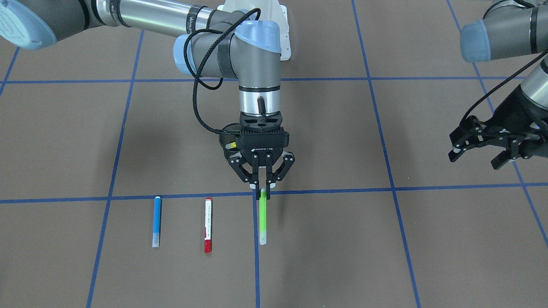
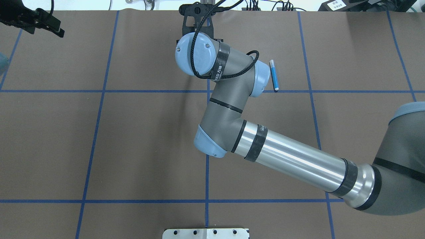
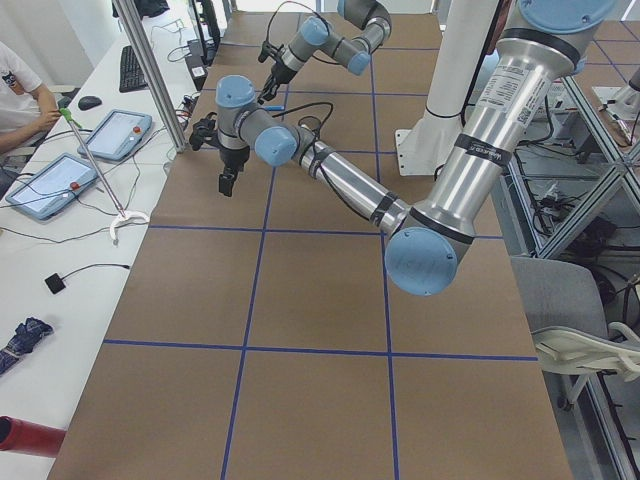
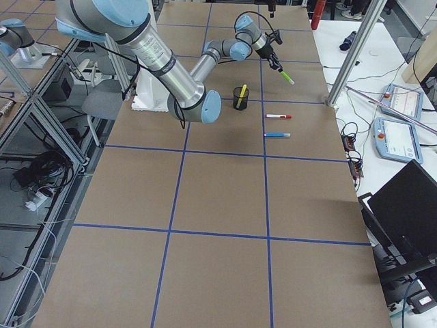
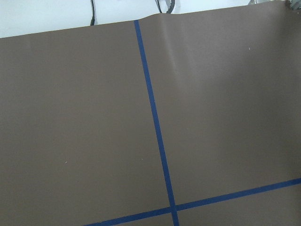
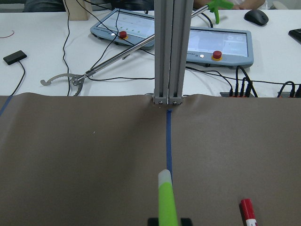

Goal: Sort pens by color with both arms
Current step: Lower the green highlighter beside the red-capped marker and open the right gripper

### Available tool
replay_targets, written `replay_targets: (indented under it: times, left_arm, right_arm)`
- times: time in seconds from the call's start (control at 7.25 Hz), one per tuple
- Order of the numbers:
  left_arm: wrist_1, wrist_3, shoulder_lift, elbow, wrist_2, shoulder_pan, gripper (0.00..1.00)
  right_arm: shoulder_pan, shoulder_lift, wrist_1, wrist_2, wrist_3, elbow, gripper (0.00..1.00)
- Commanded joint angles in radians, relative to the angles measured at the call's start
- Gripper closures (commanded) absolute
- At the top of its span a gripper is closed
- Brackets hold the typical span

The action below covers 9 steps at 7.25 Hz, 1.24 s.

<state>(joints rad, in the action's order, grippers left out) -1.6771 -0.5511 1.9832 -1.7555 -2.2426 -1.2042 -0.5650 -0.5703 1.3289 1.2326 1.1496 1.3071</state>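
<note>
My right gripper [image 1: 262,187] is shut on the near end of the light green pen [image 1: 262,218], which points away from the robot over a blue tape line. In the right wrist view the green pen [image 6: 166,200] juts forward from the fingers. The white pen with red ends [image 1: 208,230] and the blue pen [image 1: 157,221] lie flat side by side on the table beside it. A yellow pen [image 4: 242,91] stands in the black mesh cup [image 4: 240,99] behind the right gripper. My left gripper [image 1: 477,157] hangs open and empty, far off to the side.
The brown table [image 1: 385,248] carries a grid of blue tape lines. Beyond its far edge stand a metal post [image 6: 168,52], two teach pendants [image 6: 221,44] and cables. A person sits at the side desk [image 3: 20,95].
</note>
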Motion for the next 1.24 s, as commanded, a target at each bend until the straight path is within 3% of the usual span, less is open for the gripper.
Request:
replay_targets:
  times: [0.0, 0.14, 0.96, 1.1]
  left_arm:
    - [0.0, -0.01, -0.001, -0.009, 0.0, 0.0, 0.01]
    - [0.0, -0.012, -0.001, -0.009, 0.0, 0.0, 0.01]
    - [0.0, -0.033, 0.0, -0.013, 0.001, 0.002, 0.01]
    - [0.0, -0.035, 0.0, -0.015, 0.003, 0.002, 0.01]
  right_arm:
    - [0.045, -0.003, -0.089, -0.073, 0.002, -0.093, 1.0]
    - [0.072, -0.005, -0.111, -0.12, 0.002, -0.123, 1.0]
    - [0.089, -0.028, -0.157, -0.124, -0.016, -0.167, 1.0]
    - [0.089, -0.026, -0.157, -0.124, -0.021, -0.167, 0.83]
